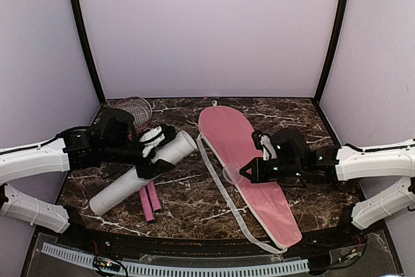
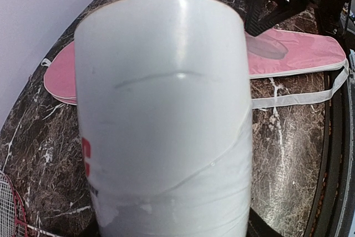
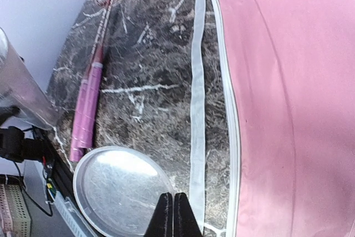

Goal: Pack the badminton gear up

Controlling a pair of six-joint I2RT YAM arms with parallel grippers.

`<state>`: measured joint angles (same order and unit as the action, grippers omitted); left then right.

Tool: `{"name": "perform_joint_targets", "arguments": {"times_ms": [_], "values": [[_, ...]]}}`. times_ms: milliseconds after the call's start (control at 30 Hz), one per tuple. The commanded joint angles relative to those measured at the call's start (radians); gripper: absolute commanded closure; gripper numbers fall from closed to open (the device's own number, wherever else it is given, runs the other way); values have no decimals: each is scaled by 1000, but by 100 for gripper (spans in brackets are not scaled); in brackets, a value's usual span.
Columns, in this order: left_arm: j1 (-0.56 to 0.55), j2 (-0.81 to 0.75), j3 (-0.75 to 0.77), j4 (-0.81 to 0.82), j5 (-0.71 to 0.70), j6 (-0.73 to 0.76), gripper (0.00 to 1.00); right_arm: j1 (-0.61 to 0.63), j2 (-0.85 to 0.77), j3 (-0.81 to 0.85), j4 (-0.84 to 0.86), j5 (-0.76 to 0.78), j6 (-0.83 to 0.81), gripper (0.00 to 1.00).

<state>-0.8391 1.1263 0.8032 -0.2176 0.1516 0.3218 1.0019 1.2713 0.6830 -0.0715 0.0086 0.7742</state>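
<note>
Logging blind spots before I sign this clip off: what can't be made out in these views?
- Shuttlecocks: none identifiable in any view; the wall of the white tube hides its inside.
- Jaws of the left gripper: left wrist view, the tube fills the frame, hiding them.
- Shafts of the rackets: top view, covered by the tube and the left arm.
- The red print on the tube: left wrist view, cut off by its curve.

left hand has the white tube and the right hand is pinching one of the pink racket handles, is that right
Not quite. The right hand is pinching the rim of a clear round lid, not a racket handle; both pink racket handles lie apart from it, as the right wrist view shows. The left hand does have the white tube.
</note>
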Motion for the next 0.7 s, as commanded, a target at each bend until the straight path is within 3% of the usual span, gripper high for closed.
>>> {"name": "perform_joint_targets", "arguments": {"times_ms": [0, 333, 567, 667], "values": [[-12, -17, 12, 17, 65, 26, 41, -61, -101, -22, 96, -119, -11, 100], [-51, -32, -1, 18, 188, 60, 41, -87, -161, 17, 242, -228, 8, 100], [-76, -35, -9, 17, 206, 70, 41, -56, -47, 120, 279, -228, 8, 100], [-78, -33, -7, 16, 211, 70, 41, -20, -4, 175, 257, -317, -32, 100]]}}
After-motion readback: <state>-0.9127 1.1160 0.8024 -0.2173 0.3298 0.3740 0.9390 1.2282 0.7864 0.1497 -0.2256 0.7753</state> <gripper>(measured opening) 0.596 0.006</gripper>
